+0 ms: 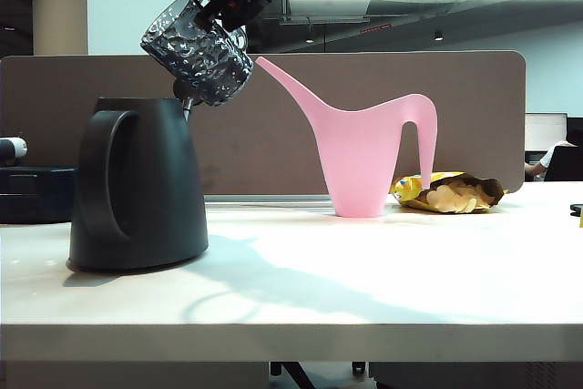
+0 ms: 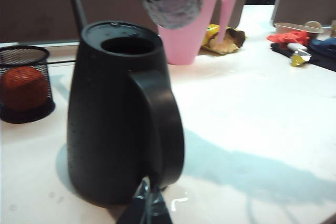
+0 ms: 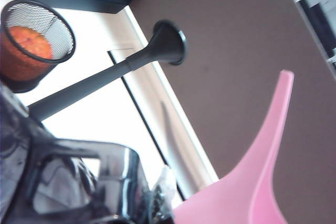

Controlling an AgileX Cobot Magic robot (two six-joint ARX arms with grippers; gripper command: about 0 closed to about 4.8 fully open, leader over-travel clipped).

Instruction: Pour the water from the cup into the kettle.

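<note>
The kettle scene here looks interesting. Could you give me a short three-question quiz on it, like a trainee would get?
1. True or false: the cup is tilted above the kettle.
2. Which gripper holds the cup? A) the left gripper B) the right gripper C) neither
3. Fill in: the pink thing behind the kettle is a ____.

Key
1. True. The cup leans over, up above the kettle's open top.
2. B. The right gripper is shut on the cup, high over the table; the left gripper sits low beside the kettle's handle, with nothing visible in its grip.
3. Watering can, standing upright beside a snack bag.
</note>
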